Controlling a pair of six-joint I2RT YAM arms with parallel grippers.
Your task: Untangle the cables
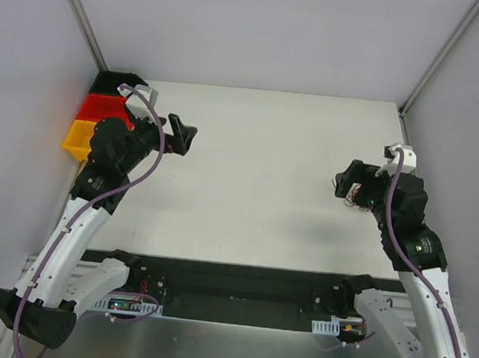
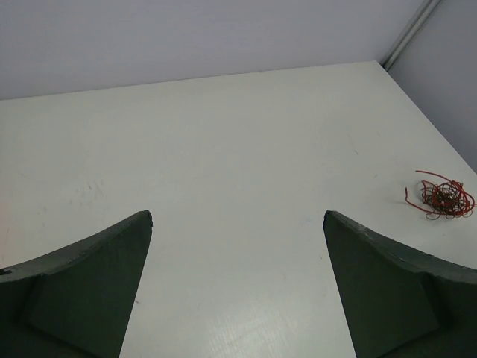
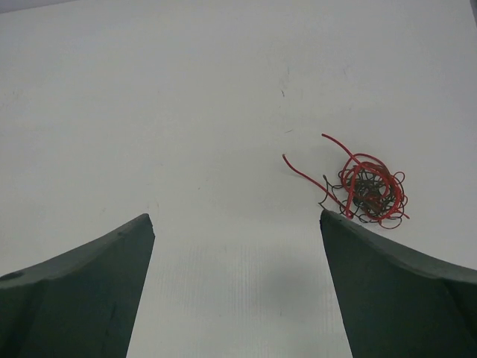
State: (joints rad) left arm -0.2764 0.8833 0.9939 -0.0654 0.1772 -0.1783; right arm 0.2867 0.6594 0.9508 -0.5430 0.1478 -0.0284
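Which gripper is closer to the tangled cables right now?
Right. The right gripper is open well above the cables. The left gripper, also open, sits far off on the opposite side.

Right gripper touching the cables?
No. Right wrist view: the cables lie on the table, well below the open right gripper.

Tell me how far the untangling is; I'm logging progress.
Done: nothing; the cables are one tight knot on the table. In hand: nothing; the right gripper hovers open well above the knot, the left gripper open, far off. Left: all the untangling.
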